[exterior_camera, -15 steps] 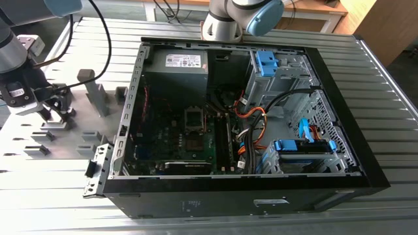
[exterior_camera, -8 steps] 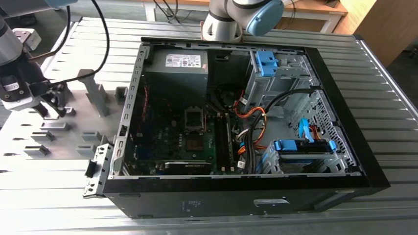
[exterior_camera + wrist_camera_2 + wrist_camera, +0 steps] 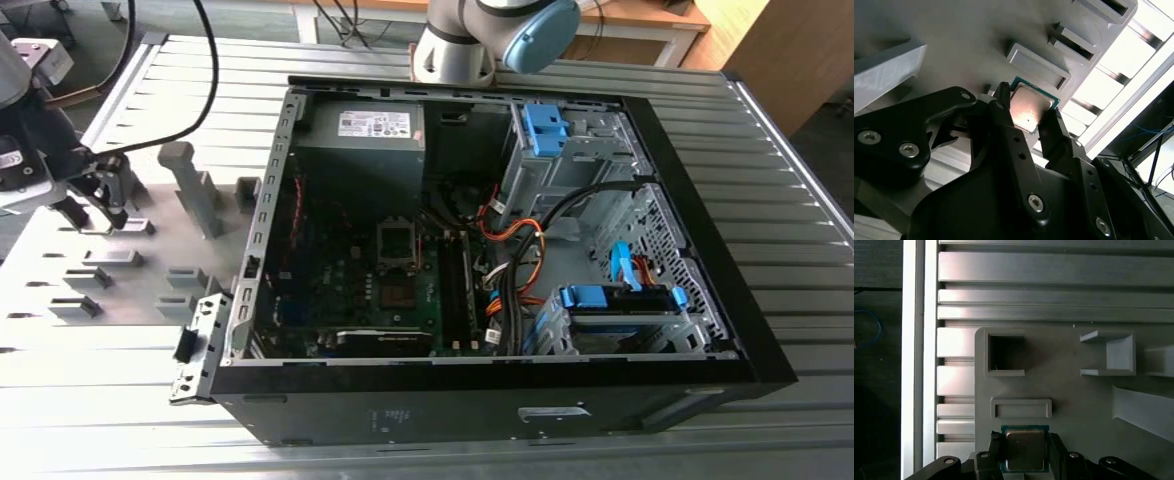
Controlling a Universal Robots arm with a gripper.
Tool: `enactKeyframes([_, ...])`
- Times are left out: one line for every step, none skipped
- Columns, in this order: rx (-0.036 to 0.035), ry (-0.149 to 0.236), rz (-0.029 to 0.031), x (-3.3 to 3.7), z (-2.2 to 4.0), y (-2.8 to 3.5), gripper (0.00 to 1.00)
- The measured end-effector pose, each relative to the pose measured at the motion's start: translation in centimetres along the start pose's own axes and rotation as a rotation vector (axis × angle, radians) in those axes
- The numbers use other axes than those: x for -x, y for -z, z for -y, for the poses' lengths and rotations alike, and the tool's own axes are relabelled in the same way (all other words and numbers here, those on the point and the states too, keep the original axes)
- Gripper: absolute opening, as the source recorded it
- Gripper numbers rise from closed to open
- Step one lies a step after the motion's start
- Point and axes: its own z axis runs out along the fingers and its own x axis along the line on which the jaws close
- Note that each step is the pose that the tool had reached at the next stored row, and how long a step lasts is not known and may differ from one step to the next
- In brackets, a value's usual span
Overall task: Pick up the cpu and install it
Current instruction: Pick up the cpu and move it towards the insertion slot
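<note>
Exterior view looked steeply down over case (image 3: 441, 410) and fixture plate (image 3: 134, 318); both wrist views sat close, sharing the cpu (image 3: 1030, 109) (image 3: 1025, 450).

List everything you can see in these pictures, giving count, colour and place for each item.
table: one, silver slats, under everything.
computer case: one, black, lid off, on the table.
motherboard: one, dark, inside the case.
drive clips: several, blue, inside the case, towards the exterior view's right.
holder plate: one, grey, on the table, to the exterior view's left of the case.
holder blocks: several, grey, on the plate.
cpu: one, silvery top, green edge, between the gripper's fingers at the plate.
arm: one, grey with blue cap, base beyond the case.
gripper: one, black, closed on the cpu's opposite edges.
</note>
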Motion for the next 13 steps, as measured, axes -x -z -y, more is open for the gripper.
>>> enactKeyframes([0.0001, 0.000, 0.0001, 0.00, 0.00, 0.00, 0.47])
enactKeyframes([0.0002, 0.000, 0.0003, 0.00, 0.00, 0.00, 0.47])
enactKeyframes([0.0002, 0.000, 0.0002, 0.00, 0.00, 0.00, 0.47])
enactKeyframes([0.0001, 0.000, 0.0001, 0.00, 0.00, 0.05, 0.47])
enactKeyframes([0.0000, 0.000, -0.0001, 0.00, 0.00, 0.08, 0.47])
enactKeyframes([0.0000, 0.000, 0.0000, 0.00, 0.00, 0.09, 0.47])
enactKeyframes([0.0000, 0.000, -0.0001, 0.00, 0.00, 0.09, 0.47])
enactKeyframes([0.0000, 0.000, -0.0001, 0.00, 0.00, 0.10, 0.47])
enactKeyframes([0.0000, 0.000, 0.0000, 0.00, 0.00, 0.11, 0.47])
enactKeyframes([-0.0001, 0.000, -0.0003, 0.00, 0.00, 0.15, 0.47])
enactKeyframes([-0.0001, 0.000, -0.0003, 0.00, 0.00, 0.19, 0.47])
enactKeyframes([-0.0002, 0.000, -0.0004, 0.00, 0.00, 0.25, 0.47])
enactKeyframes([0.0000, 0.000, -0.0001, 0.01, 0.00, 0.32, 0.47])
